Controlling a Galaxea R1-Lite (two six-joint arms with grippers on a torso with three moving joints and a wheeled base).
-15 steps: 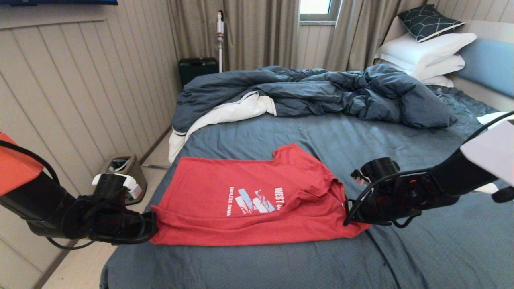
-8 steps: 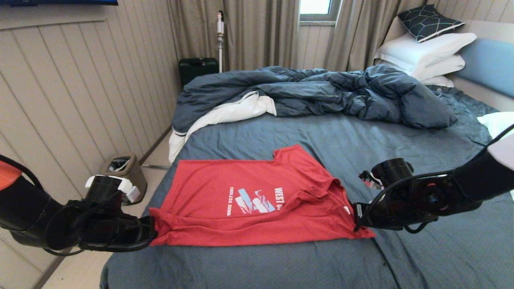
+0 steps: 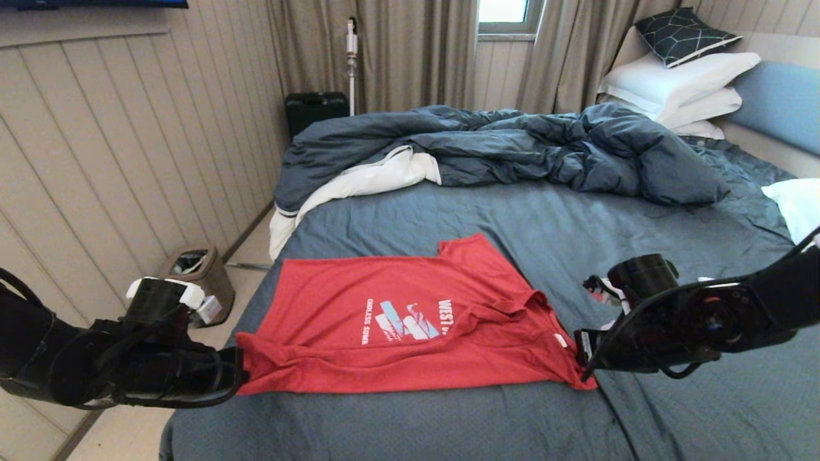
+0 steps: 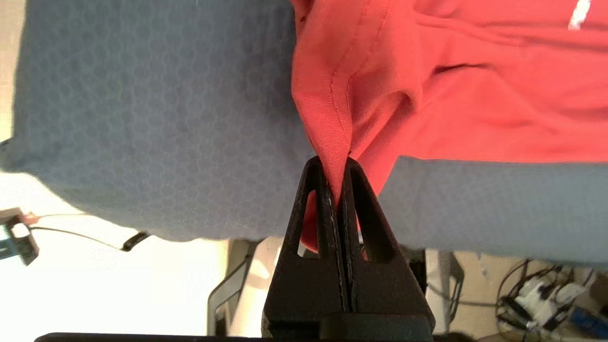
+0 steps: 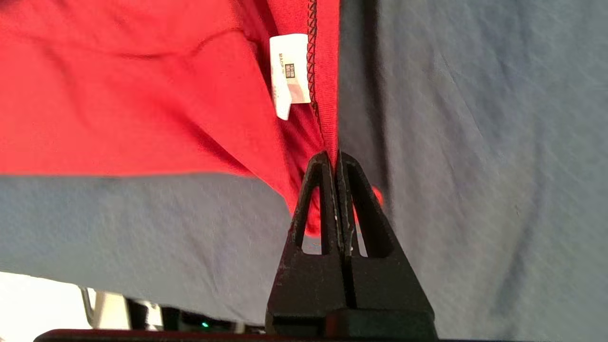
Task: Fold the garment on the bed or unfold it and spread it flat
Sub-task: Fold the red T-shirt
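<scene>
The red T-shirt [image 3: 410, 323] lies stretched across the near part of the bed [image 3: 576, 224], its white and light-blue chest graphic facing up. My left gripper [image 3: 238, 370] is shut on the shirt's near-left corner at the bed's left edge, and red cloth [image 4: 332, 118] runs up out of its tips [image 4: 334, 161]. My right gripper [image 3: 582, 368] is shut on the near-right corner. There the red hem [image 5: 327, 95] enters the tips [image 5: 336, 156], and a white care label [image 5: 289, 73] shows beside it. A fold of cloth still rides over the shirt's right half.
The rumpled dark blue duvet [image 3: 512, 150] with white lining fills the far half of the bed. White pillows [image 3: 679, 83] are stacked at the far right by the blue headboard [image 3: 778, 102]. A small bin [image 3: 198, 272] stands on the floor left of the bed.
Both grippers have drawn toward me and apart, the left leftwards and the right rightwards. The shirt has been pulled longer and flatter, and its near edge now runs straighter.
</scene>
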